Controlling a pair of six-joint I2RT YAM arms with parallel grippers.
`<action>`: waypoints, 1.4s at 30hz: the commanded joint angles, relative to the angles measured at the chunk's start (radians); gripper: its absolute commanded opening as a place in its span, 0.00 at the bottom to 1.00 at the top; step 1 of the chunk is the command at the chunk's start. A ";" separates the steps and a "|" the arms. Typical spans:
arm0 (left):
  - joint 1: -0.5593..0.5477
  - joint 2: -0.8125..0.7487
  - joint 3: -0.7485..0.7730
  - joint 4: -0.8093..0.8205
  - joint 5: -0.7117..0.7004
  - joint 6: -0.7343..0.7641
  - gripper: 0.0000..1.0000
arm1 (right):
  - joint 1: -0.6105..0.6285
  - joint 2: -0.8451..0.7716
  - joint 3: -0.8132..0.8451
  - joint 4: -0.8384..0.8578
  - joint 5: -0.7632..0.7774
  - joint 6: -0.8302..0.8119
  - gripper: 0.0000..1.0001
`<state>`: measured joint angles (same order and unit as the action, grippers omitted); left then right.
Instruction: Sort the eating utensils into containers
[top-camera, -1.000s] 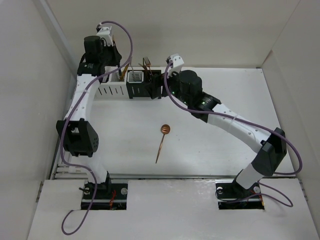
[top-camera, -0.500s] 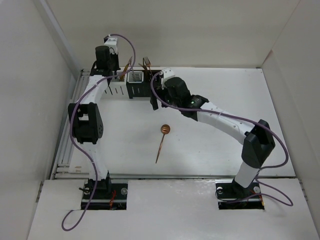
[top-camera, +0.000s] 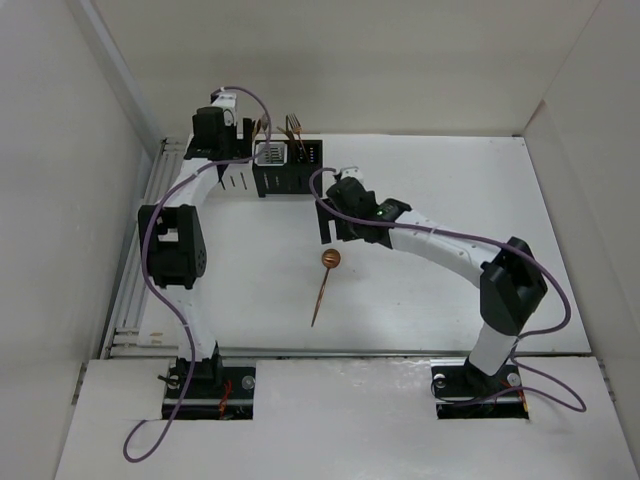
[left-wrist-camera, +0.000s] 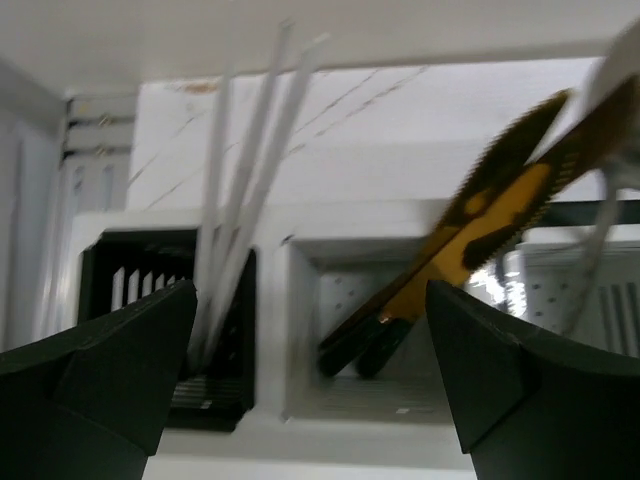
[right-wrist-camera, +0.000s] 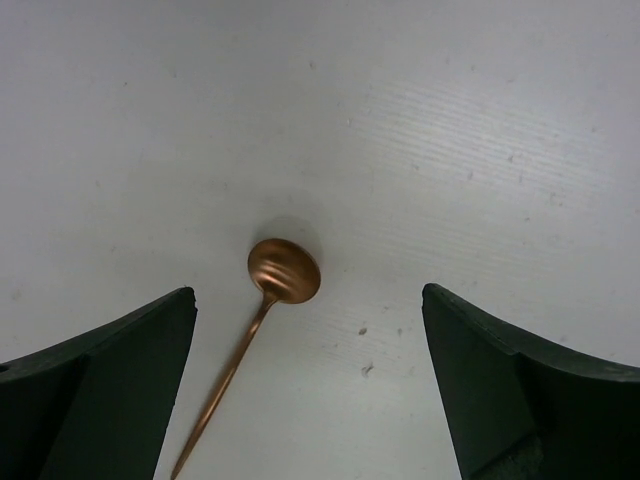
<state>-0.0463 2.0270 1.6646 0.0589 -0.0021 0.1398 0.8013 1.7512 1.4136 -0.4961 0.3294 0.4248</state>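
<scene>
**A:** Where is the spoon?

**B:** One copper spoon (top-camera: 321, 290) lies flat near the middle of the table (top-camera: 240, 270), clear of everything else. Its long axis runs near to far on a slight slant. The handle tip points toward the arm bases and a little left, and the bowl is at the far end.

**A:** And the right hand?

**B:** The right hand (right-wrist-camera: 308, 300) hangs over the bowl end and points down. Its fingers are spread wide, it holds nothing, and it is not touching the spoon. In its own camera the bowl sits between the two fingers. The right arm (top-camera: 440, 240) rises to an elbow at the right, then runs left to mid-table.

**A:** Farther back?

**B:** The caddies (top-camera: 290, 182) stand in a row at the far left. From above I see two black ones side by side, with white to their left. That white part is partly under the left arm (top-camera: 170, 240), so I cannot count the row. Copper forks (top-camera: 296, 124) stand tines-up at the black end, too small to count.

**A:** The left hand?

**B:** The left hand (left-wrist-camera: 310, 300) is above the row, wide and empty. Its camera shows three chopsticks (left-wrist-camera: 255, 180) standing in a dark caddy (left-wrist-camera: 130, 270). Two knives (left-wrist-camera: 480, 200) sit in the white caddy (left-wrist-camera: 340, 285) beside it, dark handles down and gold serrated blades leaning up to the right.
</scene>
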 joint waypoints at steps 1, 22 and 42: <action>0.003 -0.120 0.079 -0.147 -0.198 -0.041 0.98 | 0.027 0.036 0.035 -0.070 0.001 0.142 0.99; 0.122 -0.491 -0.126 -0.453 -0.271 -0.174 1.00 | 0.173 0.290 -0.039 -0.088 -0.130 0.292 0.63; 0.152 -0.490 -0.046 -0.507 -0.259 -0.154 1.00 | 0.157 0.039 -0.134 0.026 0.094 0.088 0.00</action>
<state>0.1043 1.5593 1.5490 -0.4435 -0.2615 -0.0235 0.9440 1.8954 1.2633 -0.4976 0.2844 0.6540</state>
